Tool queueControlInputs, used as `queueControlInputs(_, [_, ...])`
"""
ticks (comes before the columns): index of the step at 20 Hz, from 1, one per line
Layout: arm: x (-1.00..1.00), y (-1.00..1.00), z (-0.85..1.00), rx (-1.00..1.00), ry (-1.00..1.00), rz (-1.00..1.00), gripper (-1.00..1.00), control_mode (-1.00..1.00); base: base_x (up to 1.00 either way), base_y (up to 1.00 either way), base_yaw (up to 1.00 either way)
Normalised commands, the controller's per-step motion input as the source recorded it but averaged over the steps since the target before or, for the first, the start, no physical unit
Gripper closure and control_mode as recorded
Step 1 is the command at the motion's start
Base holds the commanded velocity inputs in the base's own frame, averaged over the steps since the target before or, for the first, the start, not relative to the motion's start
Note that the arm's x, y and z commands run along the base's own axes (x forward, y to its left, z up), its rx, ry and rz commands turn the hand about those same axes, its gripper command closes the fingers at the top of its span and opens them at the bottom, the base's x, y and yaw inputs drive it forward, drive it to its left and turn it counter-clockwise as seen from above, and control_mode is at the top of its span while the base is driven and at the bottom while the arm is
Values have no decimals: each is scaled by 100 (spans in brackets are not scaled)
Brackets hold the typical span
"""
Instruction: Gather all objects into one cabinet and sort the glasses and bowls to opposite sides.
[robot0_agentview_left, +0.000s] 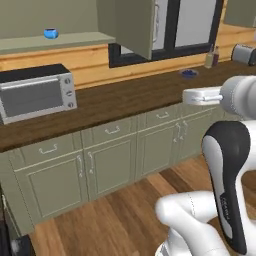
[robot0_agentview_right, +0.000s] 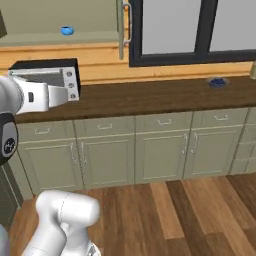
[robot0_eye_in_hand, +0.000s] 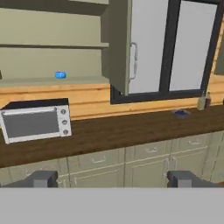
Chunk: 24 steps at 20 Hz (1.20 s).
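Gripper (robot0_eye_in_hand: 112, 179) fingertips stand wide apart, grasping nothing, facing the kitchen wall from well back. Blue bowl (robot0_agentview_left: 50, 33) sits alone on the shelf of the open olive-green cabinet (robot0_eye_in_hand: 52, 81), above the toaster oven (robot0_agentview_left: 36, 92); the dark blue dish (robot0_agentview_right: 216, 81) lies far right on the dark counter (robot0_agentview_right: 150, 97).

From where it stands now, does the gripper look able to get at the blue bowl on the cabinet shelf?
Probably not yet: the gripper is well back from the counter, though the open door leaves the blue bowl unblocked.
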Motion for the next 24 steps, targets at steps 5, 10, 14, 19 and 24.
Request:
queueControlInputs(5, [0, 0, 0, 0, 0, 0, -100, 100, 28, 30, 43])
queueControlInputs(10, [0, 0, 0, 0, 0, 0, -100, 100, 84, 11, 16])
queueControlInputs(14, [0, 0, 0, 0, 0, 0, -100, 100, 43, 31, 3])
queueControlInputs(19, [0, 0, 0, 0, 0, 0, -100, 100, 5, 15, 0])
queueControlInputs(24, [0, 0, 0, 0, 0, 0, -100, 100, 41, 42, 4])
